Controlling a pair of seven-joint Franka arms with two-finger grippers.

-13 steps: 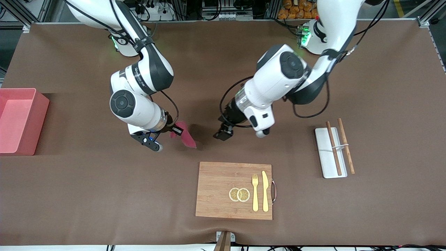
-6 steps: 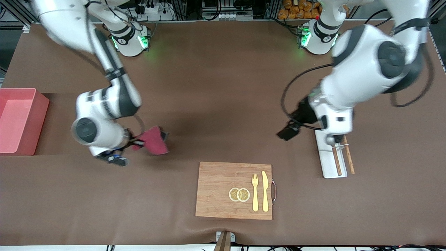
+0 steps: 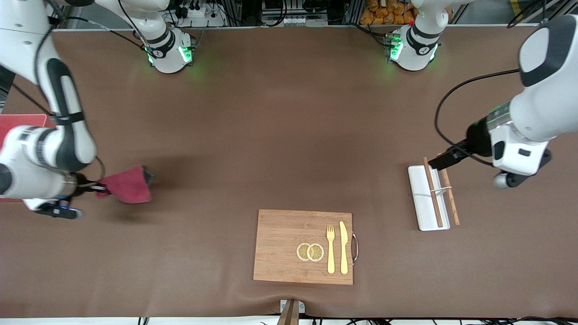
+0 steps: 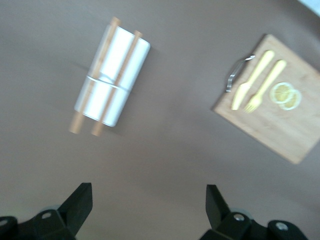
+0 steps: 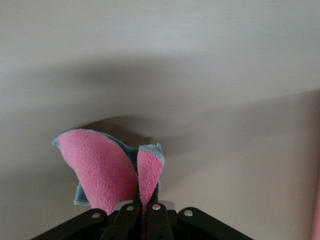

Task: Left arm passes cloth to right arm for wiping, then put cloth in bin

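Note:
My right gripper [image 3: 93, 186] is shut on the crimson cloth [image 3: 128, 190], which hangs from it low over the bare table beside the bin. In the right wrist view the cloth [image 5: 105, 172] stands folded up from the closed fingers [image 5: 134, 206], pink with a grey edge. Only a pink strip of the bin [image 3: 25, 120] shows past the right arm's forearm. My left gripper [image 3: 441, 160] is open and holds nothing, up over the end of the white tray. The left wrist view shows its gripper [image 4: 147, 207] with wide-apart fingers [image 4: 79, 202] over bare table.
A white tray [image 3: 422, 198] with two wooden chopsticks [image 3: 433, 192] lies toward the left arm's end; it shows as the tray [image 4: 112, 75] in the left wrist view. A wooden board [image 3: 289, 246] with fork, knife and lemon slices sits nearest the front camera.
The right arm has swung toward its end of the table with the cloth, now close to the bin. The left arm has drawn back to over the white tray.

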